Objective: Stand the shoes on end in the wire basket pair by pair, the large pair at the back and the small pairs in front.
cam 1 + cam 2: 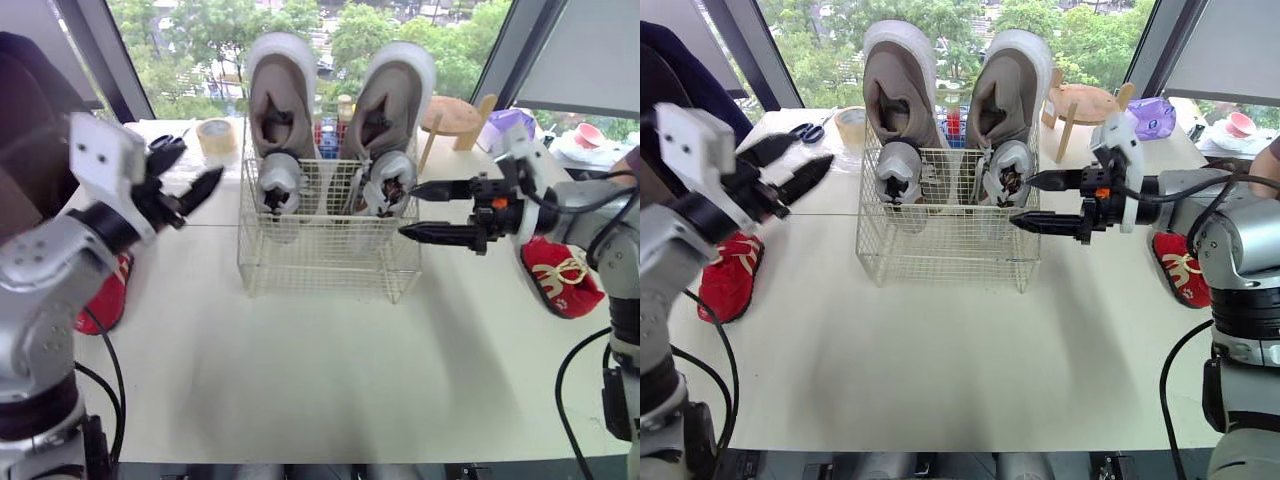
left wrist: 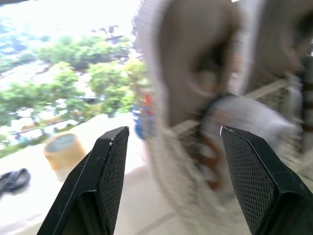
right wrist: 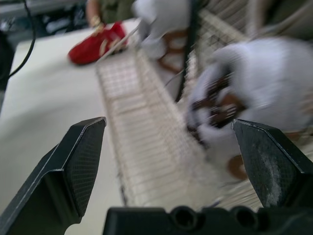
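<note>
The wire basket (image 1: 325, 255) stands mid-table. Two large beige shoes (image 1: 282, 90) (image 1: 392, 85) stand on end at its back. In front of them, inside the basket, stand two small grey shoes (image 1: 278, 185) (image 1: 388, 185). One small red shoe (image 1: 110, 290) lies on the table at the left, another red shoe (image 1: 560, 280) at the right. My left gripper (image 1: 195, 165) hovers open and empty just left of the basket. My right gripper (image 1: 409, 210) is open and empty at the basket's right wall, beside the right grey shoe (image 3: 254, 98).
A tape roll (image 1: 215, 135) and scissors (image 1: 810, 130) lie at the back left. A wooden stool (image 1: 455, 115), a purple object (image 1: 510, 122) and a pink bowl (image 1: 590, 135) sit at the back right. A person's arm (image 1: 630, 160) shows at the right edge.
</note>
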